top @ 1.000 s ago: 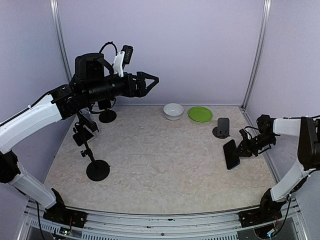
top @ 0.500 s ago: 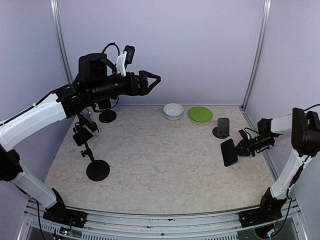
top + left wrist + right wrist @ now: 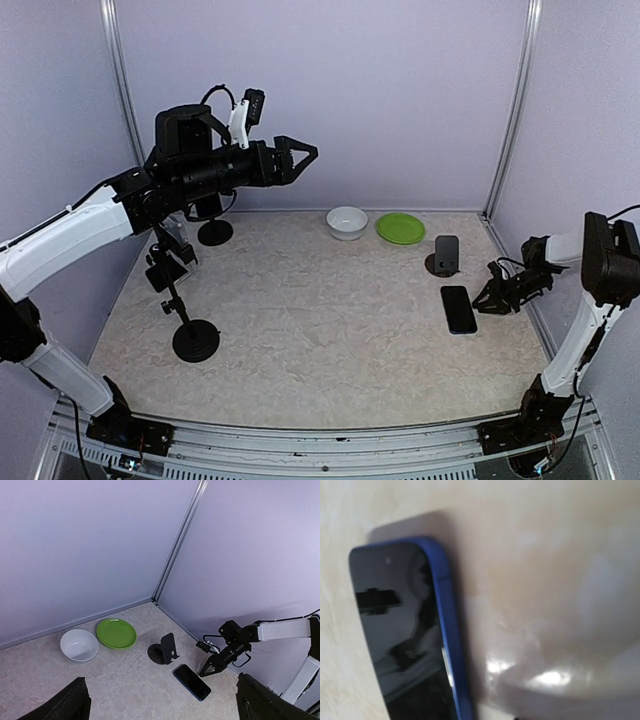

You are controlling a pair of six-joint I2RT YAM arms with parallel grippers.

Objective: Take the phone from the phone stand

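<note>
Down onto the table has gone the phone (image 3: 459,309): half a second ago it hung tilted at the right gripper (image 3: 489,300); now, in the top view, it lies flat on the tabletop (image 3: 320,330), just in front of the empty phone stand (image 3: 446,255). The right gripper sits low, just beside the phone's right edge, and seems to have let go, though how far its jaws are parted I cannot tell. The left gripper (image 3: 303,157) is raised high at the left, its jaws spread and holding nothing.

From the left wrist, that gripper's own fingers (image 3: 70,705) frame the view, wide apart and empty. Far below, the phone (image 3: 191,681) lies face-up near the stand (image 3: 166,650), with the right gripper (image 3: 206,669) at its far side. A white bowl (image 3: 78,645) and a green plate (image 3: 116,633) stand well apart from them.

From the right wrist, only the phone's blue-edged end (image 3: 410,630) shows, flat on the table; no fingers appear.

Judging by this, the removal is done.
</note>
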